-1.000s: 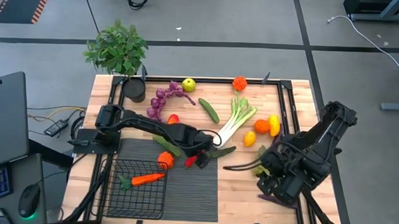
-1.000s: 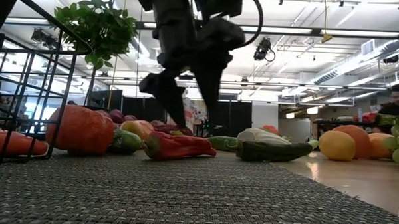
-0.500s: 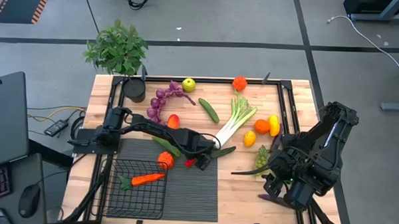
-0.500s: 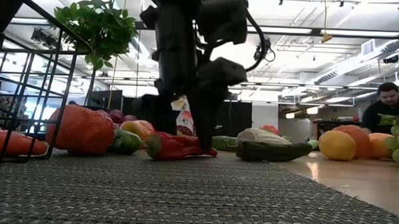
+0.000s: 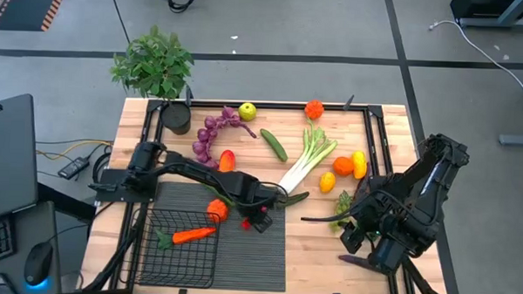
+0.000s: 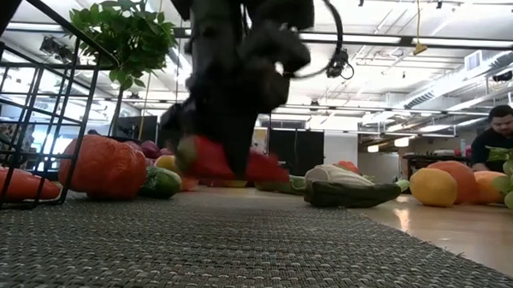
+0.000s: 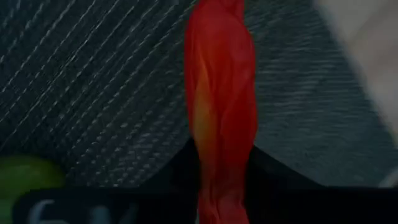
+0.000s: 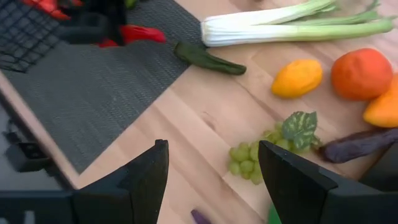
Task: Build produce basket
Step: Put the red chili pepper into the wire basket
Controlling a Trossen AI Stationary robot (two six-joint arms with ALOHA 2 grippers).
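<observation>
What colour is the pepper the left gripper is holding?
Red, with an orange streak; the pepper shows best in the left wrist view.

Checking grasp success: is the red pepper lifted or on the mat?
Lifted: the low view shows the red pepper clear of the mat, in the left tool.

carrot (image 5: 191, 235) in basket (image 5: 203, 269), basket on mat (image 5: 258, 250), leek (image 5: 306, 161) right of mat

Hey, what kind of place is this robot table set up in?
Probably a lab or workshop in an open office. The low view shows ceiling strip lights and a person at a bench behind the table; the high view shows a bare concrete floor with cables.
</observation>
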